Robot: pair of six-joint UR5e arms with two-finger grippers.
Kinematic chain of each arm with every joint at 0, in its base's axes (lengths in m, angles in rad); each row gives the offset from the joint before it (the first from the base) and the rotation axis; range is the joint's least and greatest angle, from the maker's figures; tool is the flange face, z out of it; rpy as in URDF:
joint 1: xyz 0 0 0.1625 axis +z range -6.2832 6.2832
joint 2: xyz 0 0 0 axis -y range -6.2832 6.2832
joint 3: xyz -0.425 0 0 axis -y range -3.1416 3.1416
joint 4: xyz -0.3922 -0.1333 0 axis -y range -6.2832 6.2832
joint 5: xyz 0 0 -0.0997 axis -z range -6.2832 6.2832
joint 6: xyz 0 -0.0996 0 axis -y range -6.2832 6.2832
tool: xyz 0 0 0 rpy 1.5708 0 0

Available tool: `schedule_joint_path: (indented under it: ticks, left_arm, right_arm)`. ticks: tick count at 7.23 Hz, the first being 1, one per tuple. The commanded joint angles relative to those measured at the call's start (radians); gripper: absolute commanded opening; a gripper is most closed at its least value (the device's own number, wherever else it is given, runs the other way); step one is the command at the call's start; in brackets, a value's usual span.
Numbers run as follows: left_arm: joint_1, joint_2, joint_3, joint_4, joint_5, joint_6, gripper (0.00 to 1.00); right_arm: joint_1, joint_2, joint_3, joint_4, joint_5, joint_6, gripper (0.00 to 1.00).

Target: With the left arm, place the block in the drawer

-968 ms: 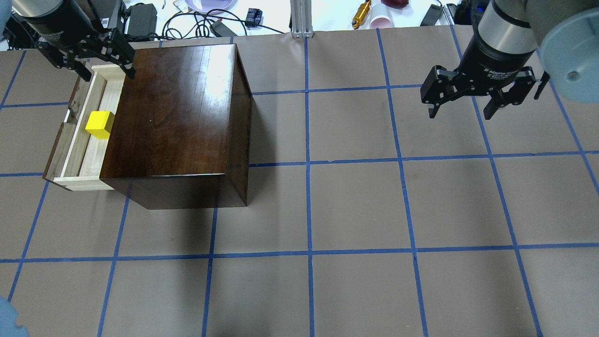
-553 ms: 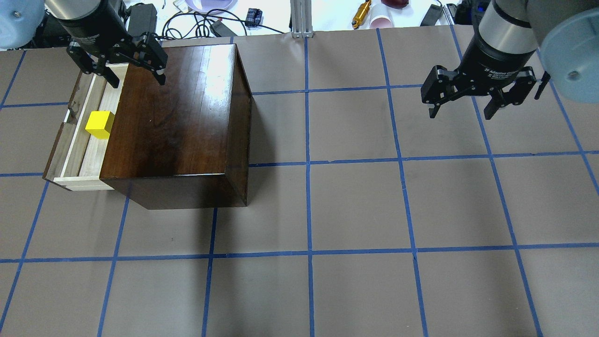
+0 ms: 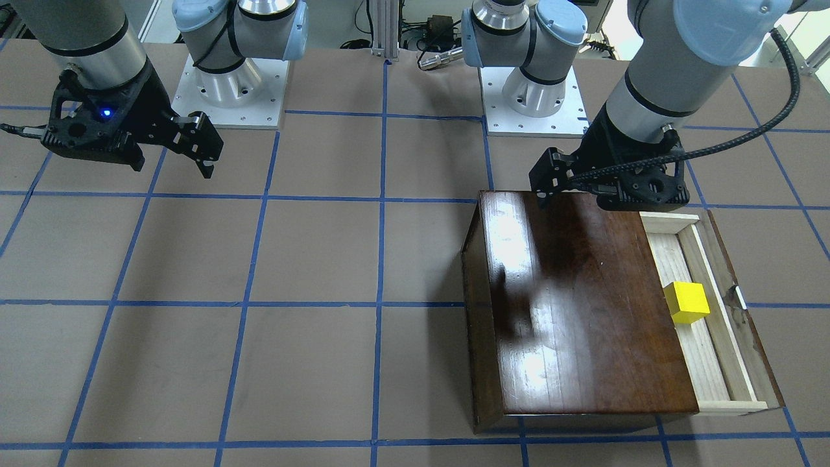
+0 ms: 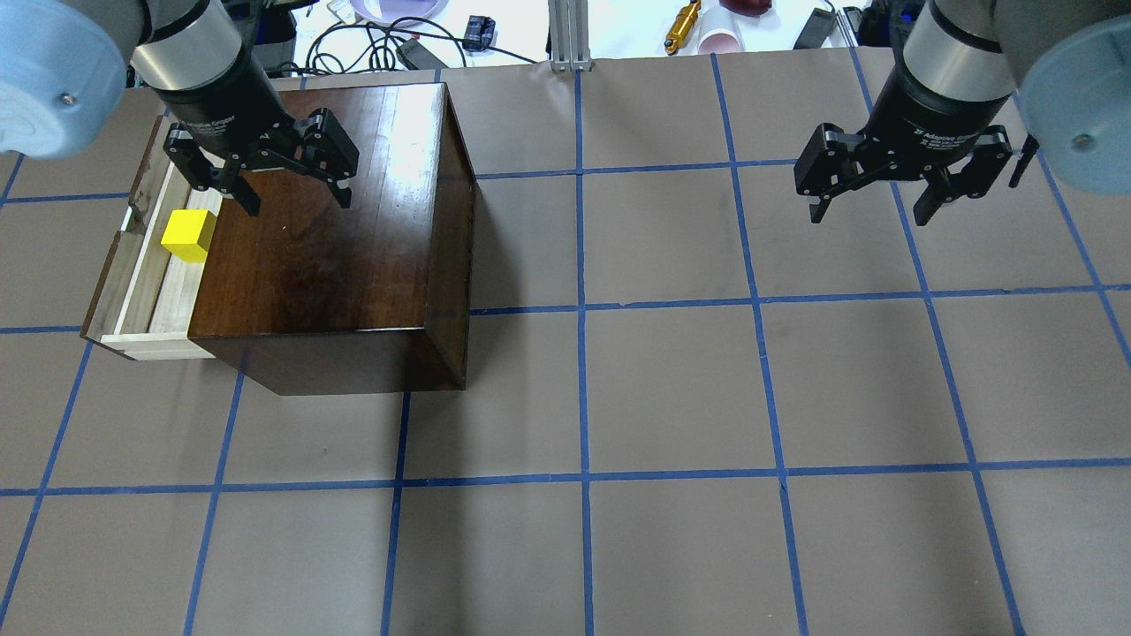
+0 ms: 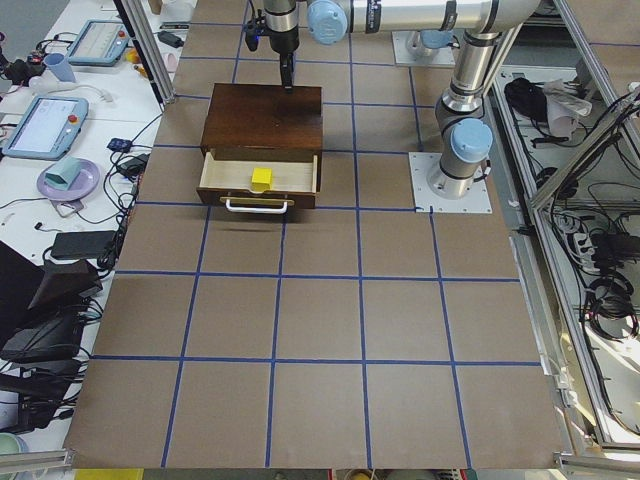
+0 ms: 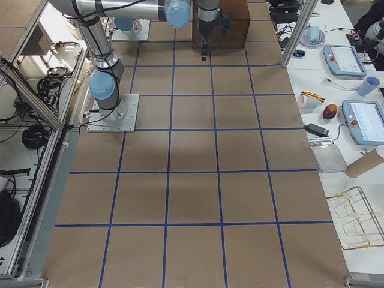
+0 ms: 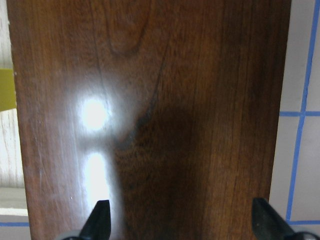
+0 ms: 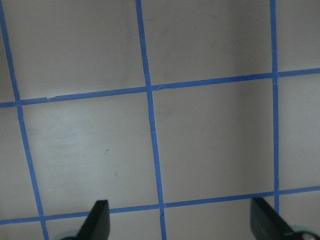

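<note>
The yellow block (image 4: 188,236) lies in the open drawer (image 4: 150,291), a pale wood tray pulled out of the dark box's (image 4: 353,221) left side. The block also shows in the front view (image 3: 687,302) and at the left edge of the left wrist view (image 7: 7,89). My left gripper (image 4: 296,199) is open and empty, hovering over the box top, to the right of the block. The left wrist view shows its fingertips (image 7: 97,222) wide apart over the glossy wood. My right gripper (image 4: 870,212) is open and empty over bare table at the far right.
Cables, a gold cylinder (image 4: 682,26) and a pink cup (image 4: 720,40) lie past the table's far edge. The two arm bases (image 3: 230,84) stand on the robot's side of the table. Blue tape lines grid the brown surface.
My left gripper has moved from the drawer's far end to the right and nearer, over the box top. The block and the right arm have not moved.
</note>
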Motion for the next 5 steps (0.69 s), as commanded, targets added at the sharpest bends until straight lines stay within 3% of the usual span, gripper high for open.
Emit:
schedule_joint_path:
  ticks: [1, 5]
  left_arm:
    - [-0.017, 0.028, -0.051, 0.001, 0.002, -0.012, 1.0]
    - [-0.017, 0.043, -0.065, 0.005, 0.004, -0.016, 1.0]
  right_arm:
    - [0.0, 0.0, 0.0, 0.0, 0.0, 0.0, 1.0]
    - [0.0, 0.0, 0.0, 0.0, 0.0, 0.0, 1.0]
